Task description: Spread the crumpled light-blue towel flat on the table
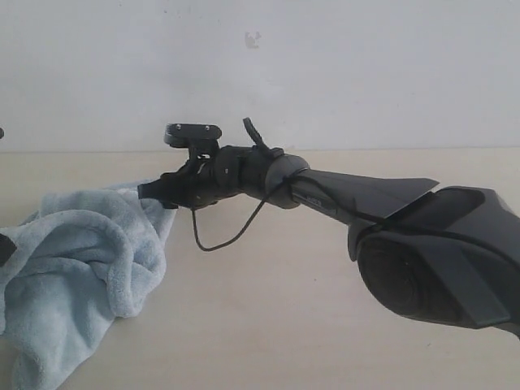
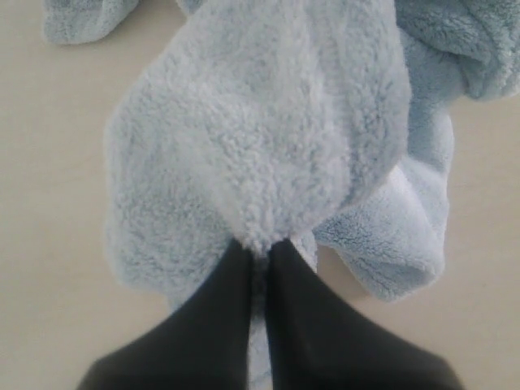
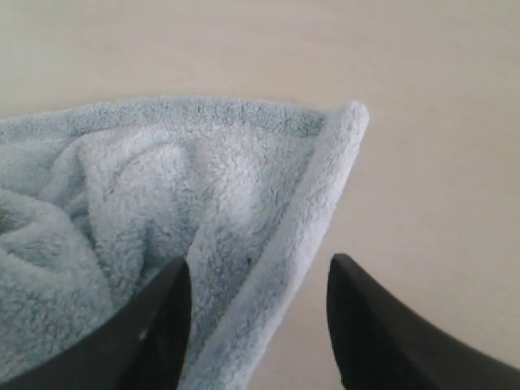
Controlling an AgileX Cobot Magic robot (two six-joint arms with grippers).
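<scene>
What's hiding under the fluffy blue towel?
The beige table shows beside the towel, so it lies on that. Its crumpled folds cover whatever else might be beneath; I cannot tell.

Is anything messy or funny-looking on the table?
Yes, the towel is messy. It lies bunched in rumpled folds on the table, toward the left in the exterior view, not flat. The left fingers are pinched shut on one fold, and the right fingers stand open on either side of a hemmed edge.

Pale light-blue towel [image 1: 77,260], plain beige table [image 1: 284,325], black right gripper [image 3: 256,321]
</scene>
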